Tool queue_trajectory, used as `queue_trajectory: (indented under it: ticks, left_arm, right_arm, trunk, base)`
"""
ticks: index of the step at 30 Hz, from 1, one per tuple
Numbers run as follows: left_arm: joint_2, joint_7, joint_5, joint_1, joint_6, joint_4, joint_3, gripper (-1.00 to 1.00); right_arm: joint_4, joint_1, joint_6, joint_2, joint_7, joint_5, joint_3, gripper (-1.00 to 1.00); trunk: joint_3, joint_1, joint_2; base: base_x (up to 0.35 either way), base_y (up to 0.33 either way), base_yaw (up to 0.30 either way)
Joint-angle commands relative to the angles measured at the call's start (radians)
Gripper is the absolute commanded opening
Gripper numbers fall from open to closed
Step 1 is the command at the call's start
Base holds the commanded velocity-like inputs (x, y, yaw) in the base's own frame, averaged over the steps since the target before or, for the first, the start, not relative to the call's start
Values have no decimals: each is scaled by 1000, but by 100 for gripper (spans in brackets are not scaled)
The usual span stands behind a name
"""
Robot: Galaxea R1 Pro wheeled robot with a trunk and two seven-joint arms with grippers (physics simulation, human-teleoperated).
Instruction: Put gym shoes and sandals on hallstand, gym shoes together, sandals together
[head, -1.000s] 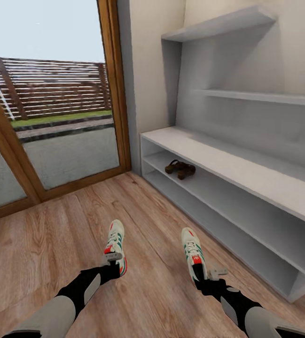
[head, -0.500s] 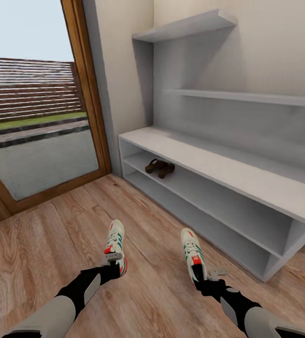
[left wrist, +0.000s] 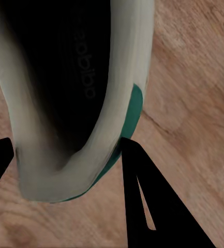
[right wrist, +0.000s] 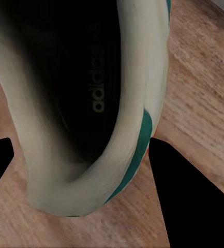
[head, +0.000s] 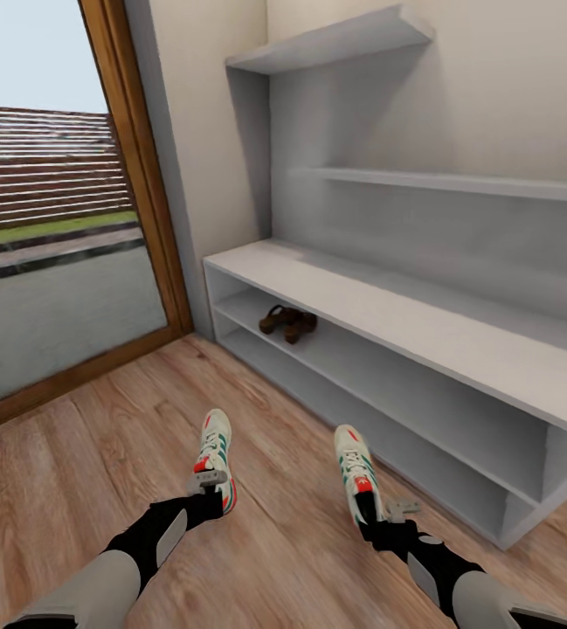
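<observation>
Reaching fwd, left tool (head: 210, 483) grips left gym shoe (head: 214, 454) heel; right tool (head: 381, 513) grips right gym shoe (head: 356, 466).

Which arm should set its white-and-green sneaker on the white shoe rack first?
Probably the right. The right gripper holds a white sneaker with green stripes on the side where the white open shoe rack stands. The left gripper holds its sneaker farther from the rack.

two white-green gym shoes (head: 214, 458) (head: 356, 471) apart above the wood floor (head: 73, 472) — brown sandals (head: 286, 321) paired on the hallstand (head: 388, 323) shelf.
</observation>
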Motion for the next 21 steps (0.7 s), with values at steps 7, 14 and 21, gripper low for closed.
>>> queue_trajectory:
  ticks: [7, 14, 21]
  left_arm:
    - [0, -2, -2, 0, -2, 0, 1, -100]
    - [0, -5, -3, 0, 1, 0, -1, -100]
    - [0, -6, -3, 0, 1, 1, -1, -100]
  right_arm:
    - [0, 0, 0, 13, -3, 0, -1, -100]
    - [0, 0, -1, 14, -3, 0, -1, -100]
    - [0, 0, -1, 14, -3, 0, -1, -100]
  trunk:
    - [-3, 0, 0]
    - [-4, 0, 0]
    - [-5, 0, 0]
  base:
    - [99, 57, -194]
    - [7, 201, -75]
    - [-66, 316, -11]
